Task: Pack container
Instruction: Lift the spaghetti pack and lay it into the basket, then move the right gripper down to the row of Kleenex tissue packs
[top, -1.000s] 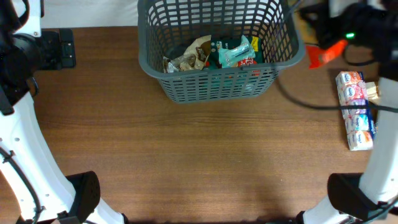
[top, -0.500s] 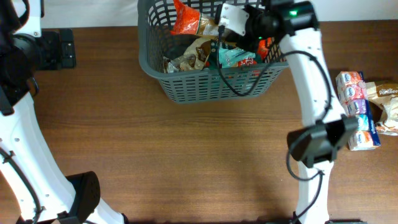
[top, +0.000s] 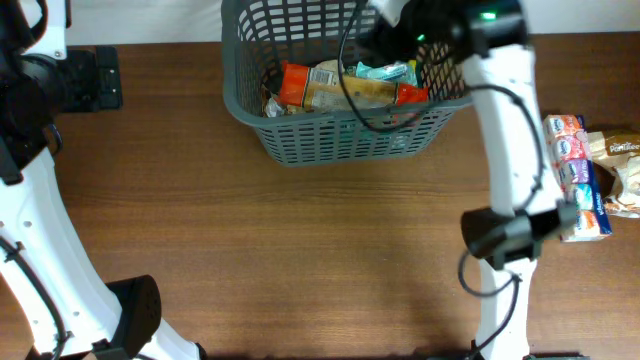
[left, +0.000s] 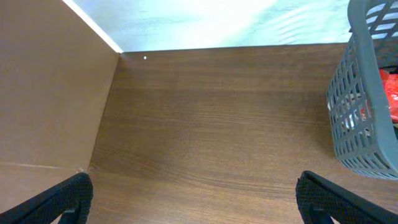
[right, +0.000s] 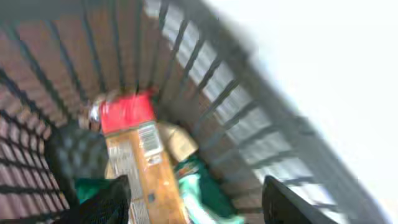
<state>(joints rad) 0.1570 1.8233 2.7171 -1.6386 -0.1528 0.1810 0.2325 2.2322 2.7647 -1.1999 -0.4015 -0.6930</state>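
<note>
Packing stands partway: we see several packets (top: 345, 85) in the basket (top: 340, 142), with spare packs (top: 572, 180) lying on the bench (top: 300, 250). Our left gripper (left: 199, 196) and right gripper (right: 202, 199) both gape wide, empty.

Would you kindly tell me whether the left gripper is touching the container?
Apart. The overhead view shows bare table between the left gripper and the container.

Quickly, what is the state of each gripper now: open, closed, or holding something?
Left gripper: open, holding nothing.
Right gripper: open, holding nothing, above the container.
</note>
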